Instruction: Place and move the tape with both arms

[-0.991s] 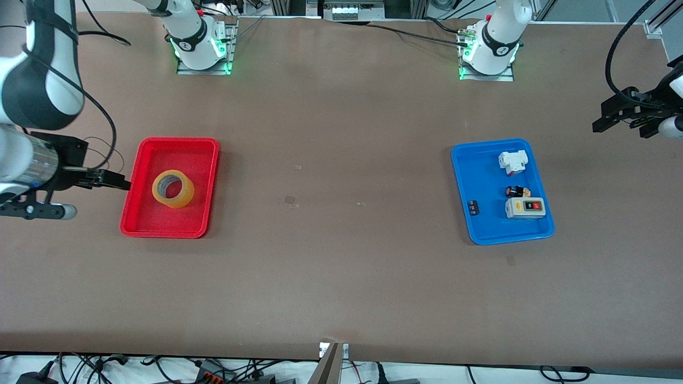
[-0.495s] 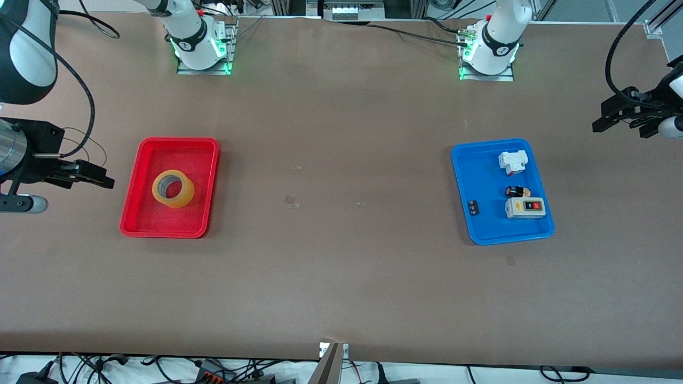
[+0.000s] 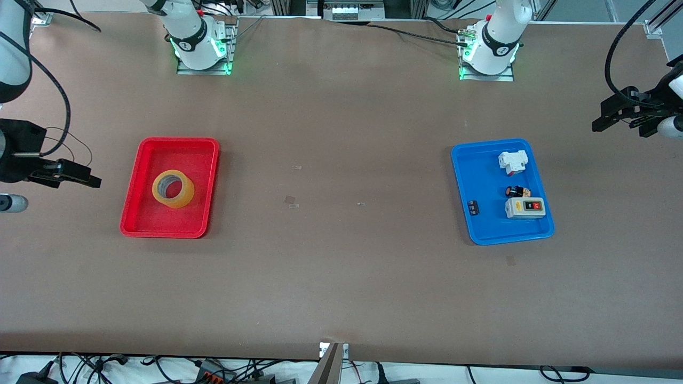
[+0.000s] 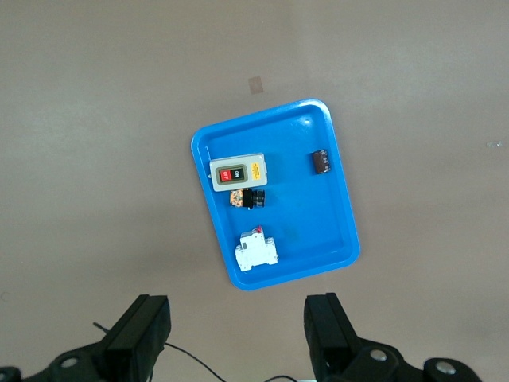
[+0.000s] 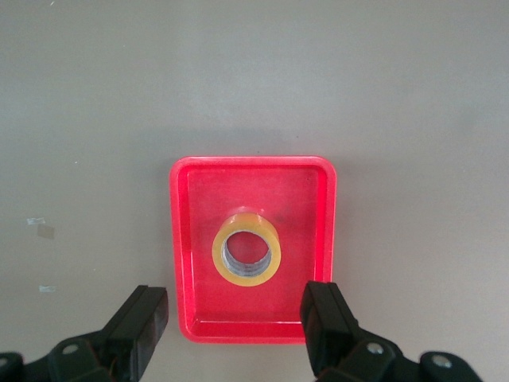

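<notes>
over the last second the right gripper (image 3: 80,178) drew back from the red tray (image 3: 140,213) toward the right arm's table edge, jaws open and empty. the tape (image 3: 173,189) lay flat mid-tray, apparently placed. the left gripper (image 3: 621,113) waited open near the opposite edge, above the blue tray (image 3: 483,226).

The table (image 3: 341,266) has 2 trays on it, well apart. One tray (image 3: 136,213) sits toward the right arm's end, and the tape (image 3: 173,189) lies flat in it, near its middle. The other tray (image 3: 480,224) sits toward the left arm's end and has 4 small things in it. The switch box (image 3: 525,207) is nearest the front camera, a plug block (image 3: 513,161) is farthest, and a small knob (image 3: 516,191) lies between them. A tiny part (image 3: 473,207) lies beside the switch box.
</notes>
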### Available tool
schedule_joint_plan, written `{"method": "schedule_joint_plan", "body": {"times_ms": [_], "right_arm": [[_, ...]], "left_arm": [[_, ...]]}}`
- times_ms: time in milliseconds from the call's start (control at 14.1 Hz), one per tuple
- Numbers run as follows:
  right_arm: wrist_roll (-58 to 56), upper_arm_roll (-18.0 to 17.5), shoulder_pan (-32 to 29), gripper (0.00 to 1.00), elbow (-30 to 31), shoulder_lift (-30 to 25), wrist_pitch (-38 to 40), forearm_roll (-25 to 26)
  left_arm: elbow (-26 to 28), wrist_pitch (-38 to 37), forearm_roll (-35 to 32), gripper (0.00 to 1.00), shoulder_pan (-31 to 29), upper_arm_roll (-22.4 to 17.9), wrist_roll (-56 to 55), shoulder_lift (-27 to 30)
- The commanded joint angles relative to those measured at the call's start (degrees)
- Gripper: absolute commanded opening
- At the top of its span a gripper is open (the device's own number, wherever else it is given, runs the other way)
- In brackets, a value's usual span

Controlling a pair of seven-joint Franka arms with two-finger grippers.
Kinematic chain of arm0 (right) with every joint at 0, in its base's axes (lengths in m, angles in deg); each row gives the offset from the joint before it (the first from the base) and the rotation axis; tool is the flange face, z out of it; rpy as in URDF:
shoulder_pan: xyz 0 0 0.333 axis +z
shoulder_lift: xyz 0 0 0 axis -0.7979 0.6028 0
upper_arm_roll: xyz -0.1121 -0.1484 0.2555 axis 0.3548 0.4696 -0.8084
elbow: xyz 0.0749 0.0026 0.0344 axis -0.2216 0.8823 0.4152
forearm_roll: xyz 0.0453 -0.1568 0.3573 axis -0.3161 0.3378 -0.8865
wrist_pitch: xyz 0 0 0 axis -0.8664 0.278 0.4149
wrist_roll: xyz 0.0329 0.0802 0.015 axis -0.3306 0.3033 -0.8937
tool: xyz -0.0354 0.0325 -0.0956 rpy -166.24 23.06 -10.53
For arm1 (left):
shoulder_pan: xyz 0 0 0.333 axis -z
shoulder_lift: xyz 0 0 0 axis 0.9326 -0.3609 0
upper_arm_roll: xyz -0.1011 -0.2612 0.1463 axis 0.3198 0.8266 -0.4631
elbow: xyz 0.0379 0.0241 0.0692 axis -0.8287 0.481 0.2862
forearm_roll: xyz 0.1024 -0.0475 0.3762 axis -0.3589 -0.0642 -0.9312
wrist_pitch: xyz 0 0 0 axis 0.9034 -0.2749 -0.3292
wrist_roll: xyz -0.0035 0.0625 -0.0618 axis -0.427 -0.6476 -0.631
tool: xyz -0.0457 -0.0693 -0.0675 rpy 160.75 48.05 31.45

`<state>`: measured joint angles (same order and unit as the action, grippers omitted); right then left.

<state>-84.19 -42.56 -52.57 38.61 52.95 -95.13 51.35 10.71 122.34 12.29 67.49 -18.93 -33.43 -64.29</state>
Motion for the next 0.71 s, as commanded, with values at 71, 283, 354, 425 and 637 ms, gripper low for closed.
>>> {"method": "schedule_joint_plan", "body": {"times_ms": [71, 283, 354, 425, 637], "right_arm": [[-0.5, -1.1, 0.1, 1.00, 17.2, -12.1, -9.0, 1.2], [-0.2, -1.0, 1.0, 1.00, 17.9, -13.0, -7.9, 1.2], [-0.2, -1.0, 1.1, 1.00, 17.8, -13.0, -6.8, 1.2], [-0.2, -1.0, 0.9, 1.00, 17.8, -13.0, -6.0, 1.2], [-0.6, -1.0, 0.7, 1.00, 15.6, -12.9, -4.8, 1.2]], "left_arm": [[-0.1, -0.9, 1.0, 1.00, -0.3, 0.2, -0.3, 0.5], [-0.2, -1.1, 1.1, 1.00, -0.3, 0.2, -0.3, 0.6], [-0.2, -1.3, 1.1, 1.00, -0.3, 0.2, -0.3, 0.6], [-0.2, -1.3, 1.0, 1.00, -0.3, 0.1, -0.3, 0.6], [-0.4, -1.3, 1.1, 1.00, -0.3, 0.1, -0.3, 0.6]]}}
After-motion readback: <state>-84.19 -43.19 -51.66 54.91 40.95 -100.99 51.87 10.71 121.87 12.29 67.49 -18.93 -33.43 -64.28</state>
